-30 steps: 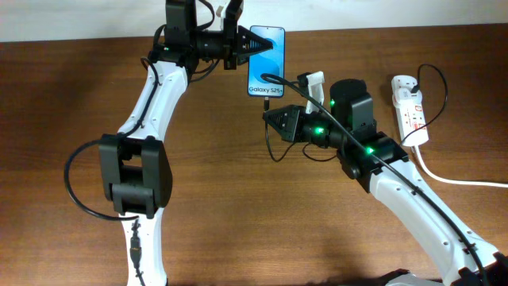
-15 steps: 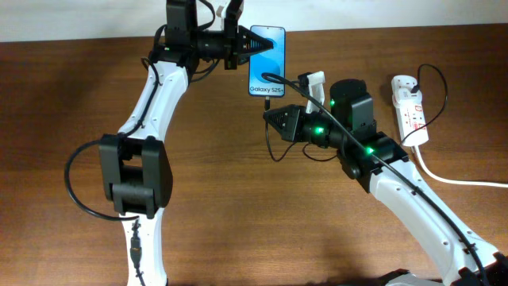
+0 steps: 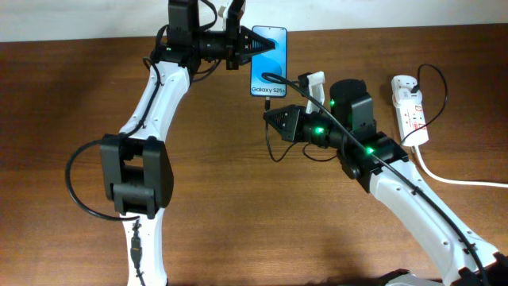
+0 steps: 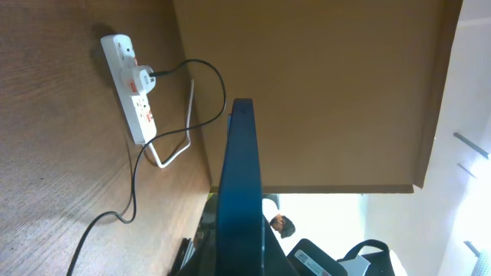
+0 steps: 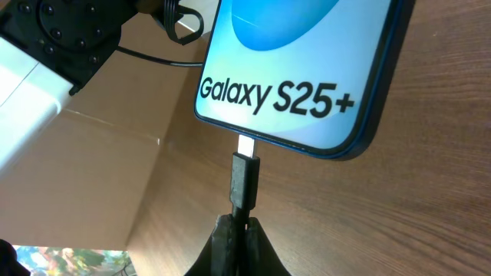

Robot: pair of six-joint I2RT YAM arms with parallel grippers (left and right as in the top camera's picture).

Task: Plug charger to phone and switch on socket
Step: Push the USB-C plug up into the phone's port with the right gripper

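The phone (image 3: 267, 62) is held up near the table's far edge, blue screen up, reading "Galaxy S25+" (image 5: 307, 69). My left gripper (image 3: 252, 46) is shut on its left side; the left wrist view shows the phone edge-on (image 4: 239, 192). My right gripper (image 3: 268, 118) is shut on the charger (image 5: 245, 180) just behind its plug tip. The silver tip touches the port in the phone's bottom edge. The thin black cable (image 3: 274, 147) loops below. The socket (image 3: 409, 109), a white strip with red switches and a white plug in it, lies at the right and also shows in the left wrist view (image 4: 132, 84).
The socket's thick white cord (image 3: 452, 179) runs off to the right. A white object (image 3: 314, 83) sits by the right arm's wrist. A pale wall borders the table's far edge (image 3: 357, 12).
The left gripper and phone have shifted very slightly to the right. The right gripper has not visibly moved.
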